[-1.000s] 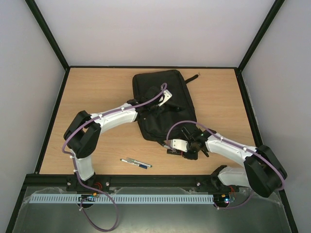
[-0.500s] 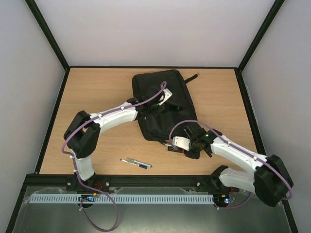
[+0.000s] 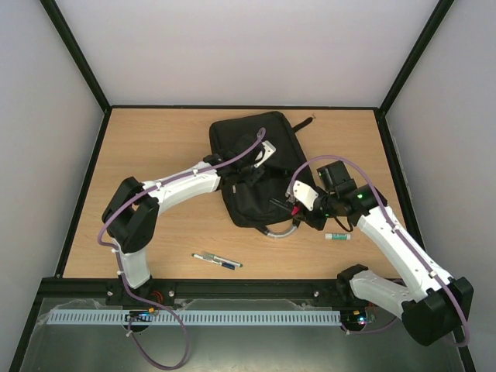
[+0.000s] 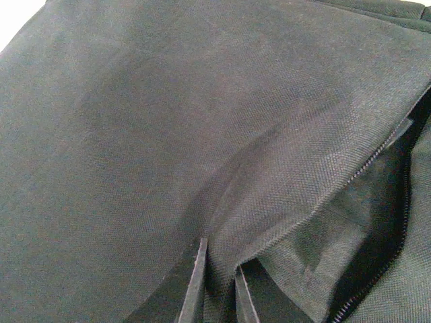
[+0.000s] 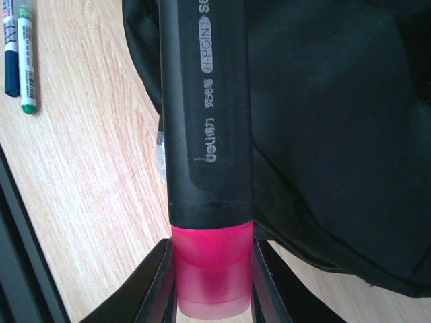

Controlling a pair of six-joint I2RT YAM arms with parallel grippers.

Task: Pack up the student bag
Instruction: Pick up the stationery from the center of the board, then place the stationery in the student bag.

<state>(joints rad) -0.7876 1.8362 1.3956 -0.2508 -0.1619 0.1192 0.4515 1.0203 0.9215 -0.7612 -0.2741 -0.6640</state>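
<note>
Student bag lay on the wooden table, its far corner near the far edge, well apart from the left edge, nearer the right one; the broadest stretch of wood for you to move in was on the left. Two pens lay near the front edge, apart from the bag. Left gripper was clenched on a fold of the bag's woven black fabric, just beside an open zipper. Right gripper was grasping a black highlighter at its translucent pink cap, over the bag's near-right part. Against the frame half a second earlier, your right arm had lifted and swung from the bag's near edge in over the bag. That uncovered the grey loop handle and a small white tube with a green end on the wood beside it. Left arm unchanged. Bag soft and creased; highlighter smooth, straight-sided plastic; table pale wood grain.
</note>
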